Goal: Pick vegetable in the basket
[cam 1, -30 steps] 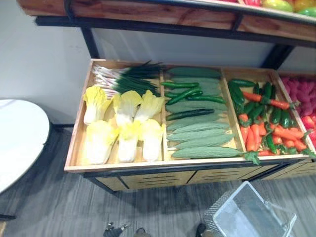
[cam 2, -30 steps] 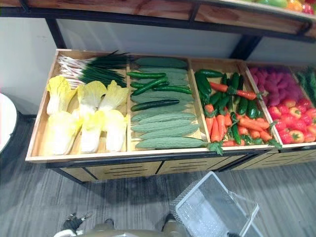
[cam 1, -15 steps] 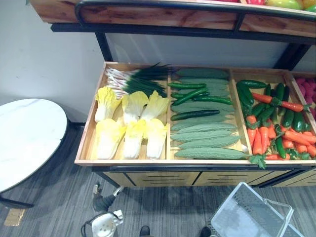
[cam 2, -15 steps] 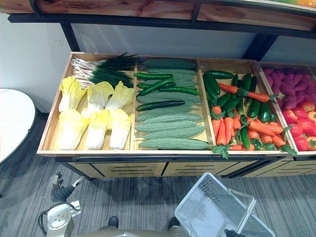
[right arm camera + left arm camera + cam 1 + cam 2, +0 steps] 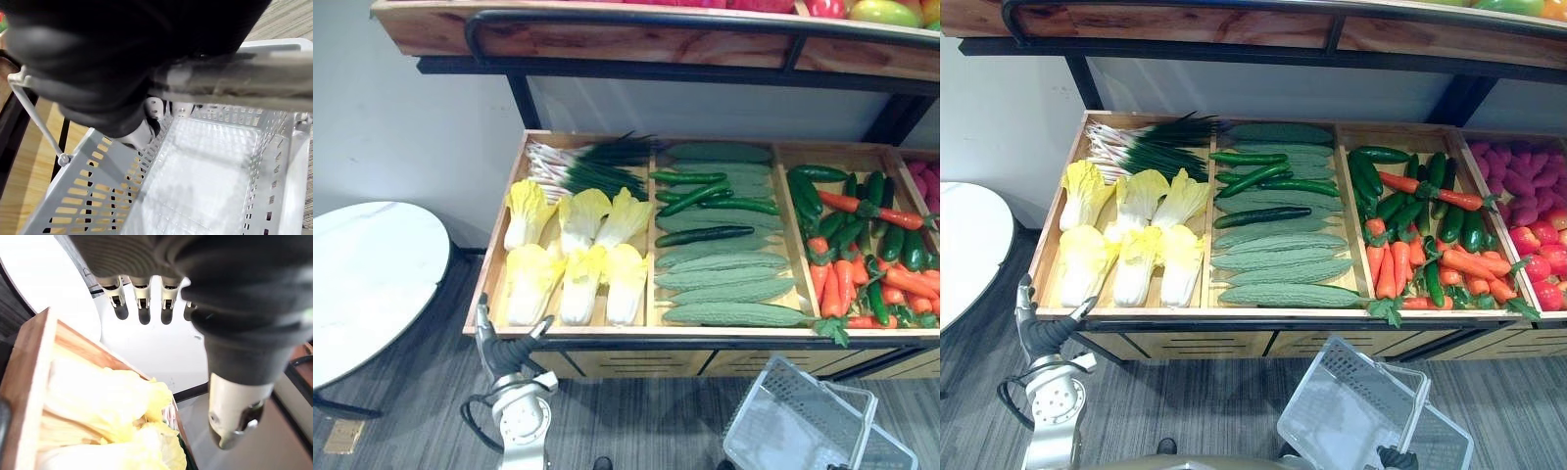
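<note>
A wooden display crate point(image 5: 558, 331) holds yellow-white cabbages point(image 5: 570, 262), green onions point(image 5: 592, 162), slim cucumbers point(image 5: 705, 191), long ridged green gourds point(image 5: 729, 279), and carrots with green peppers point(image 5: 1430, 245). My left hand point(image 5: 502, 356) is raised just below the crate's front left corner, open, fingers point(image 5: 142, 308) straight and holding nothing, with the cabbages point(image 5: 98, 406) close past them. A white plastic basket point(image 5: 1351, 411) hangs tilted and empty in front of the crate. My right hand point(image 5: 1396, 457) is curled round its handle point(image 5: 234, 81).
A white round table point(image 5: 362, 284) stands to the left of the crate. Overhead runs a wooden shelf point(image 5: 607, 34) with a black rail and fruit on it. Red and purple produce point(image 5: 1533, 225) fills the compartment at the far right.
My left hand has risen from near the floor to the crate's front left corner. The camera has shifted a little; the basket stays in my right hand.
</note>
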You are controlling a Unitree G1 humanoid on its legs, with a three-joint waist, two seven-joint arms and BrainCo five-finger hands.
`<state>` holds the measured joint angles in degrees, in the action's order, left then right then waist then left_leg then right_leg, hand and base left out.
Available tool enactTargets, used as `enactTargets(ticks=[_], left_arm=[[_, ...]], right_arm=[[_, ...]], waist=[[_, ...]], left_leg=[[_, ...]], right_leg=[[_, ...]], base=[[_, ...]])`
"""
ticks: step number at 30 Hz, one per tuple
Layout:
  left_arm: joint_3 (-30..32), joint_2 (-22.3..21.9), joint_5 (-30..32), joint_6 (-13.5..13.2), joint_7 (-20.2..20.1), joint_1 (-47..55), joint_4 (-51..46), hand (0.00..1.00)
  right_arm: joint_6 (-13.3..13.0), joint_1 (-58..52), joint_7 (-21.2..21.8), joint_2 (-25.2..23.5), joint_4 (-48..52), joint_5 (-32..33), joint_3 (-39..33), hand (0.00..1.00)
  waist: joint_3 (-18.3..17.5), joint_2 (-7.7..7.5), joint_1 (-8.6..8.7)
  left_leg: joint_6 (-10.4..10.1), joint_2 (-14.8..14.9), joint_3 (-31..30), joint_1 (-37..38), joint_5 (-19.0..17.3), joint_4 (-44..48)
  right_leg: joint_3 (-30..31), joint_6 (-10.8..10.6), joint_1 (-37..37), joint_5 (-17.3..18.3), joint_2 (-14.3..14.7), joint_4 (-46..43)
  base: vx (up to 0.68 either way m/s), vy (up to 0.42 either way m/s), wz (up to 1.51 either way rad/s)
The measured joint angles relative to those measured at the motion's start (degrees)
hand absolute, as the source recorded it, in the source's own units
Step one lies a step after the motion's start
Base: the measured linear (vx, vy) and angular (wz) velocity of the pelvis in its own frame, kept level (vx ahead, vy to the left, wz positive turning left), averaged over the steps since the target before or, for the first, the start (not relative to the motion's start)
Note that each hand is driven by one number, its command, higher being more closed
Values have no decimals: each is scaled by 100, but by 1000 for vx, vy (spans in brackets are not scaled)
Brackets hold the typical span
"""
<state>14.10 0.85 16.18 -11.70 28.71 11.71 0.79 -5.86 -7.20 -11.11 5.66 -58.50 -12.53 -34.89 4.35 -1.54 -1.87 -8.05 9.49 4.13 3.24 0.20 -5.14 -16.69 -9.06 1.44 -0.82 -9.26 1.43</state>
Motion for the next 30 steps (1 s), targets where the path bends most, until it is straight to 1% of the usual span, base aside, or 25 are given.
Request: enactTargets(ticks=[3, 5, 7, 9, 10, 11, 14, 18, 20, 24, 27, 30], left_arm=[[102, 147, 55, 96, 106, -312, 67, 0], [351, 231, 66, 216, 265, -618, 268, 0], [517, 280, 91, 273, 321, -743, 365, 0], [636, 469, 222, 435, 444, -911, 598, 0], [655, 476, 236, 457, 456, -929, 618, 0], [762, 521, 266, 566, 490, -985, 687, 0], [868, 624, 272, 697, 491, -1026, 706, 0], [999, 694, 273, 833, 488, -1281, 1021, 0], [994, 810, 275, 960, 469, -1436, 1220, 0], [991, 1097, 275, 997, 379, -1721, 1543, 0], [985, 1368, 275, 1082, 234, -2035, 1991, 0], [879, 1542, 275, 1153, 174, -2262, 2199, 0]], right_arm=[[7, 46, 4, 10, -43, -4, 28, 100], [15, 90, 7, 19, -45, -59, 81, 100], [15, 123, 8, 33, -45, -108, 163, 100], [18, 167, 10, 33, -45, -115, 171, 100], [19, 167, 10, 33, -46, -115, 170, 100], [29, 176, 11, 34, -47, -119, 169, 100], [44, 217, 12, 40, -51, -124, 170, 100], [58, 321, 23, 109, -81, -280, 174, 100], [58, 416, 29, 197, -81, -337, 204, 100], [61, 555, 38, 299, -81, -343, 238, 100], [62, 655, 55, 406, -83, -342, 395, 100], [57, 767, 74, 481, -83, -342, 412, 100]], waist=[[1, -7, 8], [3, -15, 17], [6, -33, 15], [4, -70, 31], [1, -74, 34], [8, -97, 37], [45, -132, 39], [64, -146, 26], [207, -130, 24], [396, -125, 22], [462, -105, 13], [652, -105, 14]], left_leg=[[0, 5, 21, -8, -1, 0], [1, 2, 78, -18, -2, 0], [2, -1, 148, -60, -3, 6], [5, -11, 155, -193, 0, 34], [5, -13, 155, -201, 0, 35], [7, -20, 163, -210, 1, 34], [8, -33, 167, -219, 0, 31], [12, -52, 161, -326, 0, 35], [16, -70, 156, -344, 3, 41], [20, -97, 140, -468, 4, 110], [33, -133, 141, -623, 0, 168], [35, -175, 140, -666, -1, 255]], right_leg=[[25, 9, -22, -13, 12, 14], [97, 12, -66, -53, 18, 46], [149, 25, -146, -90, 18, 54], [168, 32, -276, -128, 13, 64], [169, 29, -285, -130, 12, 64], [189, 27, -308, -135, 9, 64], [219, 27, -329, -135, 3, 65], [232, 22, -438, -140, -13, 57], [236, 15, -451, -145, -29, 56], [243, 10, -550, -149, -55, 33], [281, 10, -728, -149, -92, -32], [306, 10, -748, -148, -141, -69]], base=[[-16, 1, -5], [-41, 3, -14], [-40, 6, -17], [-45, 5, -8], [-21, 2, -4], [3, 3, -5], [2, 1, -2], [0, 0, 0], [0, 0, 0], [0, 1, 1], [3, 2, -2], [-1, 3, -1]])
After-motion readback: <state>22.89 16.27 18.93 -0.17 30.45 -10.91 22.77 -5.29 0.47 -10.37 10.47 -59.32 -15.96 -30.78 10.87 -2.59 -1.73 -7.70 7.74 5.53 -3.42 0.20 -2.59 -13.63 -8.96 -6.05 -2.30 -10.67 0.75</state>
